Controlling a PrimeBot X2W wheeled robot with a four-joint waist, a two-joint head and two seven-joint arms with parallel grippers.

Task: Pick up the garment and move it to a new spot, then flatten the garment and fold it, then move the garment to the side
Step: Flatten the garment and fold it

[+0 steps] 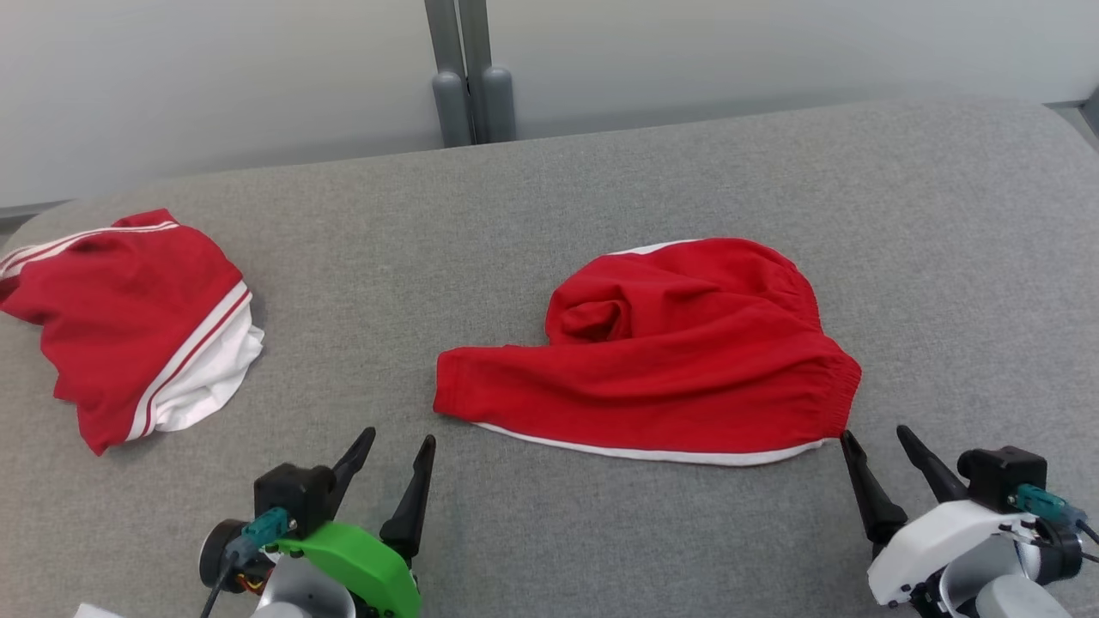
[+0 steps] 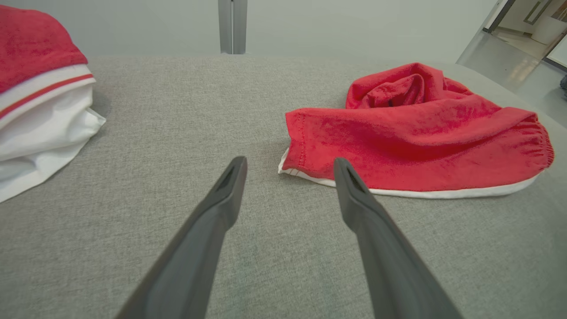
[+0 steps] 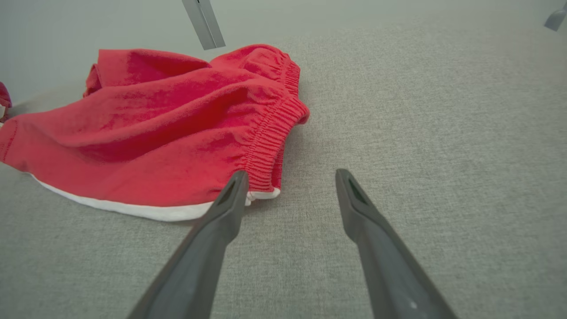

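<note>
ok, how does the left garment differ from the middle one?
The left garment shows white stripes and a large white patch; the middle garment is nearly all red with a thin white edge. The left garment sits at the table edge; the middle garment lies by the right hand. Both are red, crumpled and unheld.

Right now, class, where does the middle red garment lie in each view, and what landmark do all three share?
Head view: red garment, centre-right on the grey table.
Left wrist view: red garment, upper right.
Right wrist view: red garment, upper left.
Shared landmark: the grey post at the top edge.
</note>
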